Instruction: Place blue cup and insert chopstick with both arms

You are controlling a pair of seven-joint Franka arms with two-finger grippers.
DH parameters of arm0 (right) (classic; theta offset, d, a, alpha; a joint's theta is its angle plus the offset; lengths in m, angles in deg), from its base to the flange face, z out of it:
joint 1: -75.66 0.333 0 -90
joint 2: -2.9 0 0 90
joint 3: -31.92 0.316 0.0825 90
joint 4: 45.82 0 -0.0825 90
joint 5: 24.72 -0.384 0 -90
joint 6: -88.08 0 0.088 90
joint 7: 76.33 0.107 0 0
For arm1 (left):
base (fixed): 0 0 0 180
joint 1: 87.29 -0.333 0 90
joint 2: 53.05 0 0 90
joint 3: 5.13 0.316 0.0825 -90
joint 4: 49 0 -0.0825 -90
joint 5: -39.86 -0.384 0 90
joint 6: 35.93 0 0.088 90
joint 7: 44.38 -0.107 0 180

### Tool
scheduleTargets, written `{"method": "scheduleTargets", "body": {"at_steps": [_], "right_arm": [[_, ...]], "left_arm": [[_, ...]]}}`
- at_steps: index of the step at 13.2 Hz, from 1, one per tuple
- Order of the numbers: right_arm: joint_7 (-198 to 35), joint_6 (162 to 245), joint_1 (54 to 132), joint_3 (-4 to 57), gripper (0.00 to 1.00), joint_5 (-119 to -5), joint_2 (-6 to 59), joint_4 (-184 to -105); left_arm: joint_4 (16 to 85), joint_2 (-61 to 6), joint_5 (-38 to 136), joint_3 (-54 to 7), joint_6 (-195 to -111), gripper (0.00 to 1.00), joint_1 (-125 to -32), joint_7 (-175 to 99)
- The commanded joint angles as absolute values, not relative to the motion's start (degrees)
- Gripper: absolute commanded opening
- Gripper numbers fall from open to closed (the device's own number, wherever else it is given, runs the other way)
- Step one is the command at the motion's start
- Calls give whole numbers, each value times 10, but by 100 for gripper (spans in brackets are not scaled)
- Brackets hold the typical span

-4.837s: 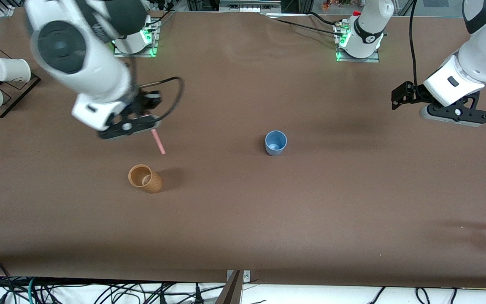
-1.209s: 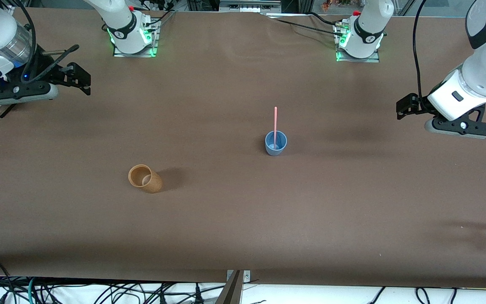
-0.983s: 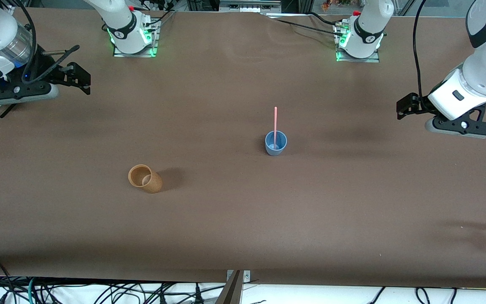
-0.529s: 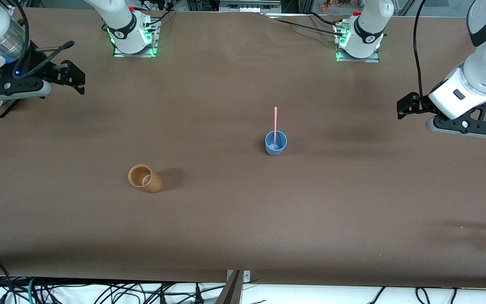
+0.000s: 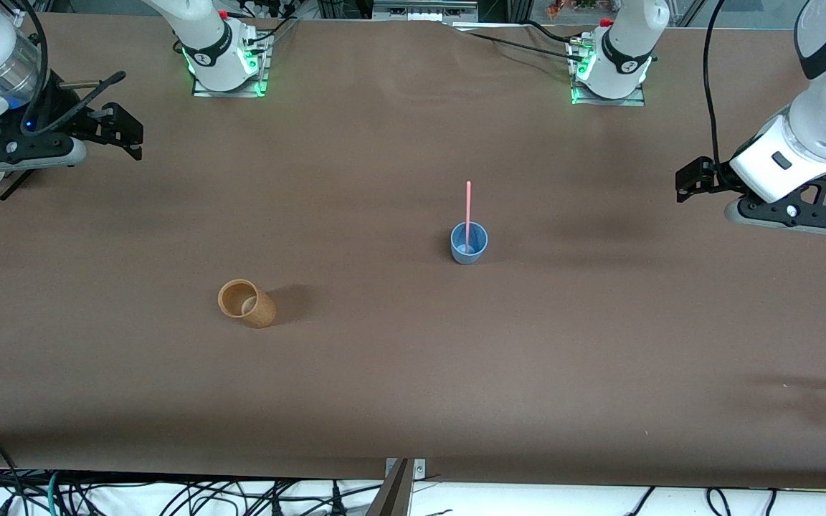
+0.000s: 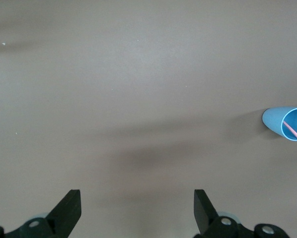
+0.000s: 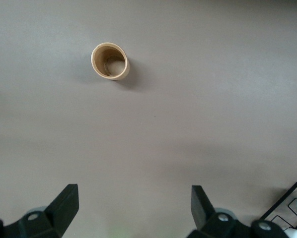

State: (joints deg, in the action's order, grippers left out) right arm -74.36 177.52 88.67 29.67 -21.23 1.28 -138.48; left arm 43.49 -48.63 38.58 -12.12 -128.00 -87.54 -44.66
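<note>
- Chopstick (image 5: 468,208) stands in blue cup (image 5: 469,243), mid desk (image 5: 413,373).
- L gripper (image 6: 136,208) & R gripper (image 7: 133,206): fingers wide, empty, over opposite desk ends.

1. The table (image 5: 384,373) wears a matt brown covering, smooth like paper or cloth, with faint ripples.
2. The blue cup (image 5: 469,244) looks like smooth plastic with a soft sheen, brighter inside.
3. The chopstick (image 5: 468,204) is a smooth pink stick, plastic by its look.
4. The tan cup (image 5: 246,303) has a grainy, cork-like matt surface.
5. The left gripper (image 6: 137,210) has matt black fingers, as does the right gripper (image 7: 134,206).
6. The arm shells (image 5: 818,122) are glossy white plastic.
</note>
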Motion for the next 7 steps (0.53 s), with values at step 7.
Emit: {"method": "scheduleTargets", "body": {"at_steps": [7], "right_arm": [[-742,1766,879,300,100,-206,22,-1368]], "left_arm": [[419,-479,372,-122,-1272,100,-878,-445]]}}
